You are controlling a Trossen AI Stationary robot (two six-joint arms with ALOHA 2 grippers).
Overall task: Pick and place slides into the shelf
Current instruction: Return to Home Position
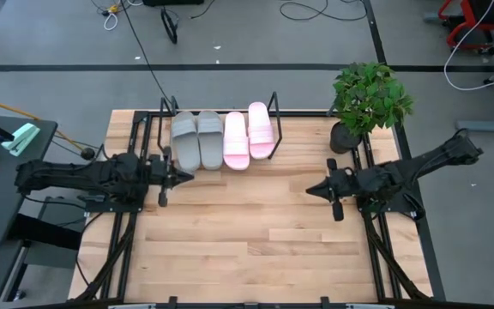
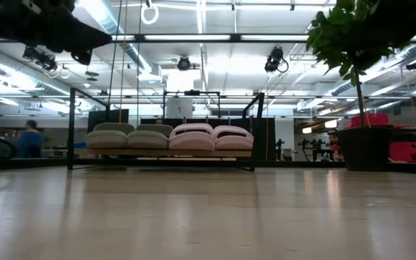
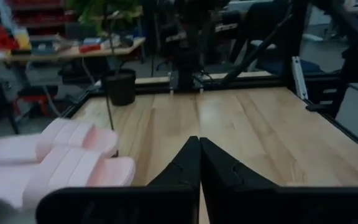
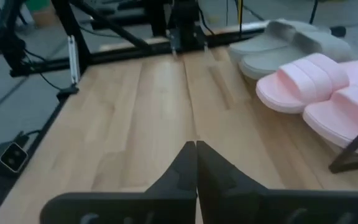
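Two grey slides (image 1: 196,138) and two pale pink slides (image 1: 249,135) lie side by side on the black wire shelf (image 1: 274,105) at the table's far edge; in the low view they rest in a row (image 2: 170,137) on its rack. My left gripper (image 1: 187,176) is shut and holds nothing, at the table's left side, near the grey slides' near ends. My right gripper (image 1: 312,190) is shut and holds nothing, at the right side, over bare wood. Both wrist views show shut fingers (image 3: 199,163) (image 4: 196,163).
A potted plant (image 1: 367,101) stands at the table's far right corner, close to my right arm. Black frame rails (image 1: 127,240) run along the table's left and right sides. Bare wood (image 1: 247,232) spreads across the middle and near part.
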